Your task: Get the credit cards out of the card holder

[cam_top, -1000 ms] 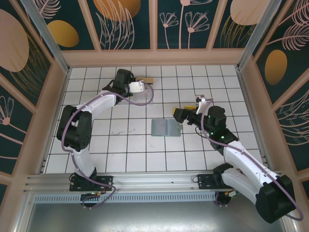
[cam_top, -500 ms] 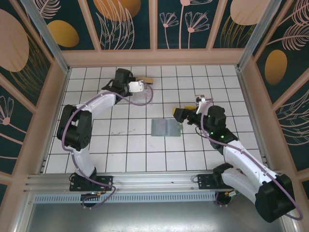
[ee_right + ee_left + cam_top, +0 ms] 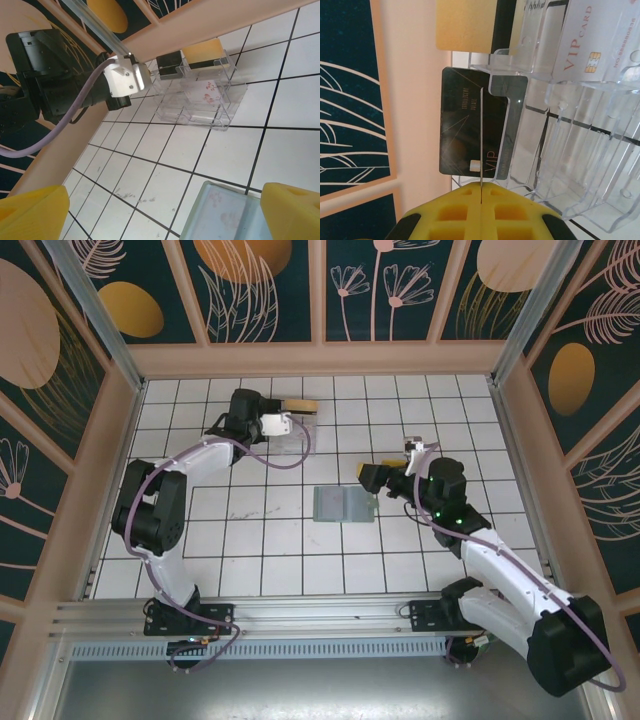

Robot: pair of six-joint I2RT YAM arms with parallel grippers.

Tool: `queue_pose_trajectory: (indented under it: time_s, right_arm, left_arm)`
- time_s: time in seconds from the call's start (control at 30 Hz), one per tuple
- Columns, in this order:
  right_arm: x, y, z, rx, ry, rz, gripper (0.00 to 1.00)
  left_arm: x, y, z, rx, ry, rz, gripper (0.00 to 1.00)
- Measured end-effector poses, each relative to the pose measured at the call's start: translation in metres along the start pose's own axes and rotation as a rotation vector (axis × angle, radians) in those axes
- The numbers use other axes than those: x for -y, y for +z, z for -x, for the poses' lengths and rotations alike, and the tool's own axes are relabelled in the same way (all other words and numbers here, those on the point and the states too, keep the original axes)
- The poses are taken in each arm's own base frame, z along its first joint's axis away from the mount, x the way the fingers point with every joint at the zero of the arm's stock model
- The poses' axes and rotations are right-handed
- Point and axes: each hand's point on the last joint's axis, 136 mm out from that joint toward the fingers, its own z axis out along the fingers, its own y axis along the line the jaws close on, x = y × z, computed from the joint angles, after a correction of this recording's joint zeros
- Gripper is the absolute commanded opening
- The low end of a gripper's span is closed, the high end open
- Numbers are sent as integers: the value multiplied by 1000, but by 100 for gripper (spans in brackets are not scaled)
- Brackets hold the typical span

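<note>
Left gripper (image 3: 481,189) is held at the clear plastic box (image 3: 200,97), well beyond the card holder (image 3: 342,504) and to its left. Its yellow fingers (image 3: 450,212) are seen pressed together. A thin edge-on line rises from their seam; whether a card or a wall of the box is pinched there cannot be told. The right gripper (image 3: 160,215) is poised just beyond the card holder's right end, and its jaws are spread wide: in the right wrist view one yellow fingertip (image 3: 30,212) is seen at each lower corner, with nothing between them but tiles and a corner of the card holder.

The white tiled table (image 3: 250,540) is spread under everything, and the card holder is laid flat on it near the middle, opened out into two grey-green panels with smudges on the surface. The clear plastic box is set on the tiles on the far left side of the card holder, well apart from it, and is divided into several compartments.

A dark card (image 3: 462,127) marked VIP is stood on edge in the compartment nearest the left gripper. A tan-gold credit card (image 3: 202,50) is stood in the box on the side farthest from the card holder. A white card (image 3: 590,40), also marked VIP, is seen in another compartment in the left wrist view.
</note>
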Motion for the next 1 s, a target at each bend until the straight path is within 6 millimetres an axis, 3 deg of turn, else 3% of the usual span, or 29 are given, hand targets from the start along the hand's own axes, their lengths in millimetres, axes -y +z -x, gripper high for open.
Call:
queue_pose_trajectory:
  time_s: [0.17,0.37,0.53,0.57,0.8,1.0]
  right_arm:
    - [13,12,-12,-53,25,-31,99]
    - [39,48,-25,-159,74,-126,96]
    - [57,100,-28,-226,91,-200,46]
    - [61,110,-28,-234,95,-213,41]
    - [106,191,-41,-298,117,-329,40]
    - [122,232,-49,-316,119,-392,39]
  left_arm:
    - [-5,-4,4,24,-34,17,0]
    - [-27,-42,10,90,-123,89,0]
    - [-54,-75,16,143,-217,160,0]
    - [-57,-78,16,151,-235,166,0]
    - [-58,-98,16,189,-386,173,0]
    - [-65,-115,15,217,-476,195,0]
